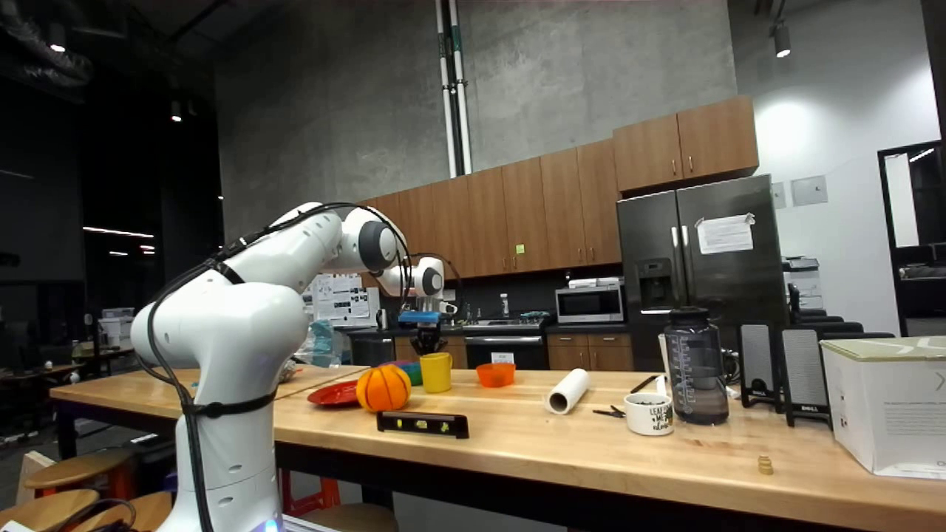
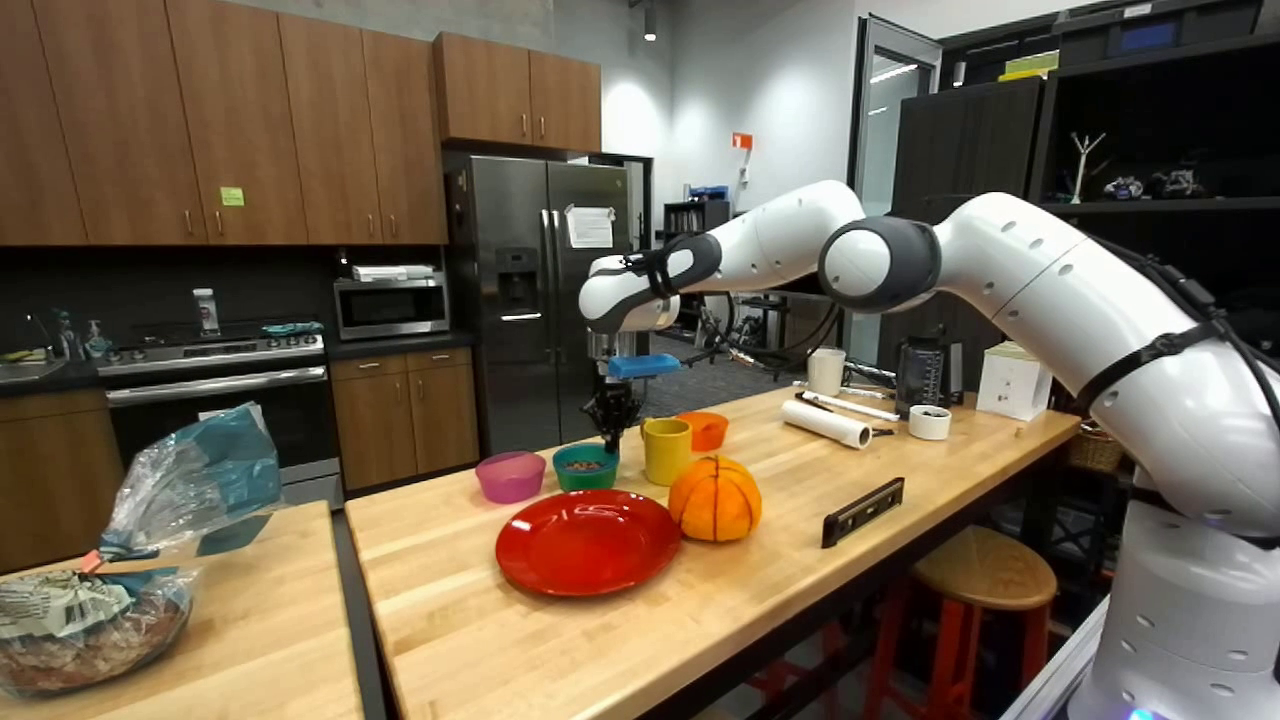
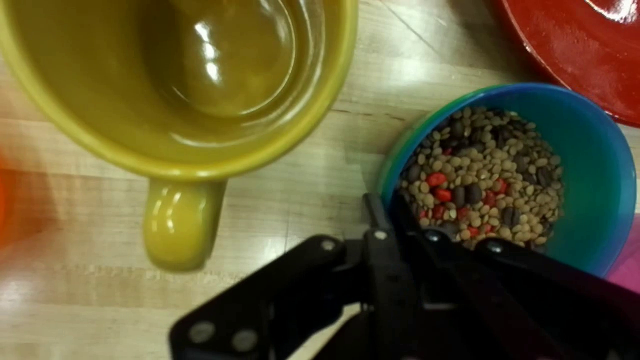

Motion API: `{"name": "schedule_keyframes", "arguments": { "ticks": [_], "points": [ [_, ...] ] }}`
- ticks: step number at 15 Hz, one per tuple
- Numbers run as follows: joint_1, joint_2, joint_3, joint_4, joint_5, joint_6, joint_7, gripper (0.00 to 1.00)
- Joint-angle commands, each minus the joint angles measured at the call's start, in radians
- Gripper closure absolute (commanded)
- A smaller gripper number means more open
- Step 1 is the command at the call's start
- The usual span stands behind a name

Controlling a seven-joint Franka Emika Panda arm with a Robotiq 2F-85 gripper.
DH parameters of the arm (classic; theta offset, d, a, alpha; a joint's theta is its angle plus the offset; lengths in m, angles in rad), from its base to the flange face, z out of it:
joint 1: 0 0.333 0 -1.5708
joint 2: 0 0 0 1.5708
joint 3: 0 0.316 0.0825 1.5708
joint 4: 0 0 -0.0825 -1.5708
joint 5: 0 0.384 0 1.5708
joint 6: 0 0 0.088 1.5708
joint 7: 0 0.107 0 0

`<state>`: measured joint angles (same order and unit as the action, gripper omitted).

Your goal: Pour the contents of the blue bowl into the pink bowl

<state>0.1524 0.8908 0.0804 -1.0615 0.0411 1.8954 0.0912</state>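
The blue bowl point(image 3: 595, 165), blue-green in the wrist view and teal in an exterior view point(image 2: 585, 478), holds lentils with dark and red beans. It appears to sit upright on the table. My gripper point(image 3: 385, 201) is pinched on the near rim, one finger outside the wall and one inside above the beans. From outside, the gripper point(image 2: 612, 440) points down over that bowl's edge. Right beside it stands the pink bowl point(image 2: 510, 478), of which only a pink strip point(image 3: 627, 267) shows in the wrist view. What the pink bowl holds cannot be made out.
A yellow mug point(image 3: 185, 220) stands close on the gripper's other side, with an orange bowl point(image 2: 705, 430) beyond it. A red plate point(image 2: 588, 542) and an orange pumpkin point(image 2: 715, 498) lie close by. A black level point(image 1: 423, 424) and a white roll point(image 1: 567, 391) are farther along the table.
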Motion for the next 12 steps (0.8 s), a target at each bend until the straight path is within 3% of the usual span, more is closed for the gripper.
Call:
{"name": "schedule_keyframes", "arguments": {
  "ticks": [1, 12],
  "points": [
    [0.010, -0.001, -0.014, 0.018, -0.008, -0.016, 0.020, 0.99],
    [0.018, -0.035, -0.010, 0.016, -0.003, -0.024, 0.032, 0.99]
  ]
}}
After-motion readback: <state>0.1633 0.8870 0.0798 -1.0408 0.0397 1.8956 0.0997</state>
